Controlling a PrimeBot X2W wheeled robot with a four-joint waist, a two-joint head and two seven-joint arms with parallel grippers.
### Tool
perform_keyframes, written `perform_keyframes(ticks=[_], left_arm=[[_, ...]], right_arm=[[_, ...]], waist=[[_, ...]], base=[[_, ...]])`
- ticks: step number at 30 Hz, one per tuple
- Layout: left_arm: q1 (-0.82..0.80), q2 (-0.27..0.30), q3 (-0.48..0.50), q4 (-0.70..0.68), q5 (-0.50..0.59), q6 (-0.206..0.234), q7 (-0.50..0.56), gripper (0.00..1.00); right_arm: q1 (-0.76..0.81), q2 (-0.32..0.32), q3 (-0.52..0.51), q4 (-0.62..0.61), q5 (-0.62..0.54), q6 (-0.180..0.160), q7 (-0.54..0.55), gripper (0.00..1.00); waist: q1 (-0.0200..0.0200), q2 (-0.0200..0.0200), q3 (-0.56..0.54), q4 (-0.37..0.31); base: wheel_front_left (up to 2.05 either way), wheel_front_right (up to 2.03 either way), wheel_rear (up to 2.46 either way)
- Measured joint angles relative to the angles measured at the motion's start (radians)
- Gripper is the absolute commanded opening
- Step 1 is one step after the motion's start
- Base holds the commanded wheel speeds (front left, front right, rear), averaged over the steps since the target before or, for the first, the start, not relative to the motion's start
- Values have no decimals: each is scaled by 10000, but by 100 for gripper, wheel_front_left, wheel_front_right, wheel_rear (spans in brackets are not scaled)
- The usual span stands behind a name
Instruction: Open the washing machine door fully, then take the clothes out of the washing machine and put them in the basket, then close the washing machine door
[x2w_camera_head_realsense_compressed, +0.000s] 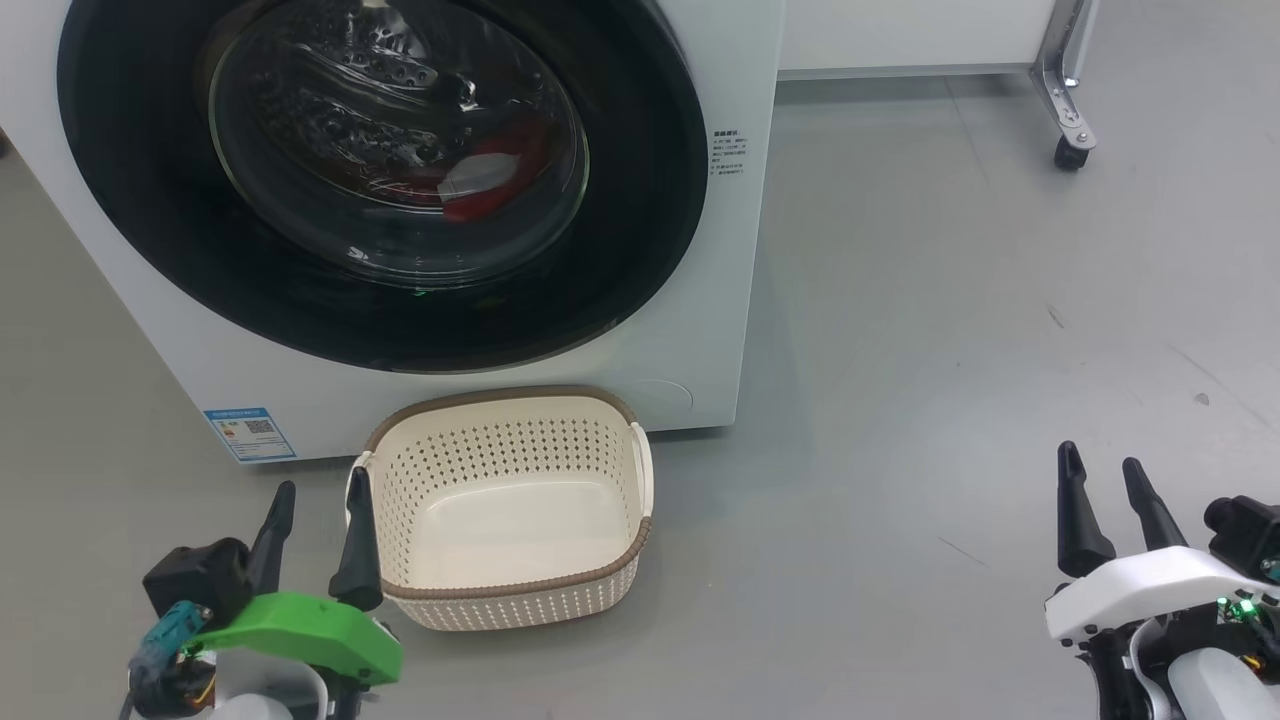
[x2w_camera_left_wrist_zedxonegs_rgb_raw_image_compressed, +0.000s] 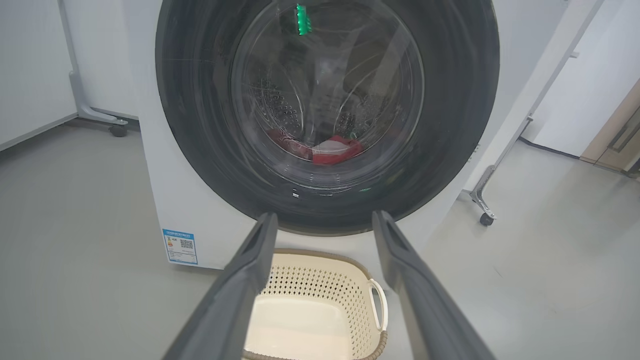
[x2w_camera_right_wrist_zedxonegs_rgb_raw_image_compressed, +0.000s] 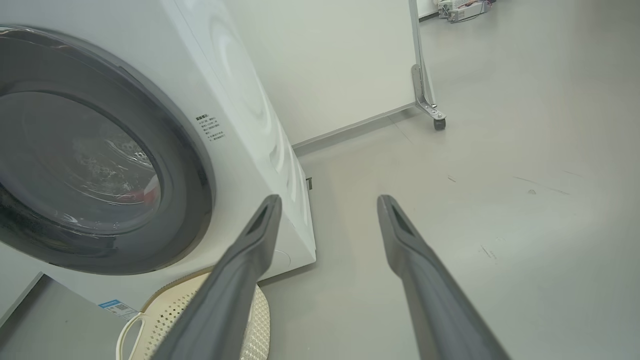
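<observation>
Washing machine door (x2w_camera_head_realsense_compressed: 385, 170), 1, closed over clothes (x2w_camera_head_realsense_compressed: 500, 175); 1 basket (x2w_camera_head_realsense_compressed: 520, 610) before it; left claw (x2w_camera_head_realsense_compressed: 322, 480), right claw (x2w_camera_head_realsense_compressed: 1099, 455): 2, both wide.

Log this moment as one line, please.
washing machine door: shut | red clothes: in drum | basket: empty, on floor | left end effector: open, empty | right end effector: open, empty

I stand on a smooth grey floor (x2w_camera_head_realsense_compressed: 950, 300), evenly lit and marked with a few dark scuffs (x2w_camera_head_realsense_compressed: 1055, 317). Ahead on my right, a white partition panel (x2w_camera_head_realsense_compressed: 900, 30) rests on an angled metal leg (x2w_camera_head_realsense_compressed: 1065, 70) fitted with a black caster (x2w_camera_head_realsense_compressed: 1068, 155). My left wrist view shows a second panel (x2w_camera_left_wrist_zedxonegs_rgb_raw_image_compressed: 30, 65) with a floor caster (x2w_camera_left_wrist_zedxonegs_rgb_raw_image_compressed: 118, 131), a dark strip (x2w_camera_left_wrist_zedxonegs_rgb_raw_image_compressed: 550, 150) running along the base of a white wall (x2w_camera_left_wrist_zedxonegs_rgb_raw_image_compressed: 590, 90), and a tan door (x2w_camera_left_wrist_zedxonegs_rgb_raw_image_compressed: 617, 135).
</observation>
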Motion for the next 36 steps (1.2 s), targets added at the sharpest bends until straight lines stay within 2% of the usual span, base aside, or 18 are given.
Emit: perform_keyframes(ticks=[18, 36], left_arm=[[0, -98, -370, 334, 2180, 504, -600, 100], [-2, -228, -328, 650, 2226, 516, -612, 100]], right_arm=[[-1, -54, 842, -46, -1893, -451, -640, 100], [-1, -44, 955, -8, -2067, -470, -717, 100]], waist=[[0, 0, -19, 32], [0, 0, -6, 55]], base=[[0, 0, 0], [0, 0, 0]])
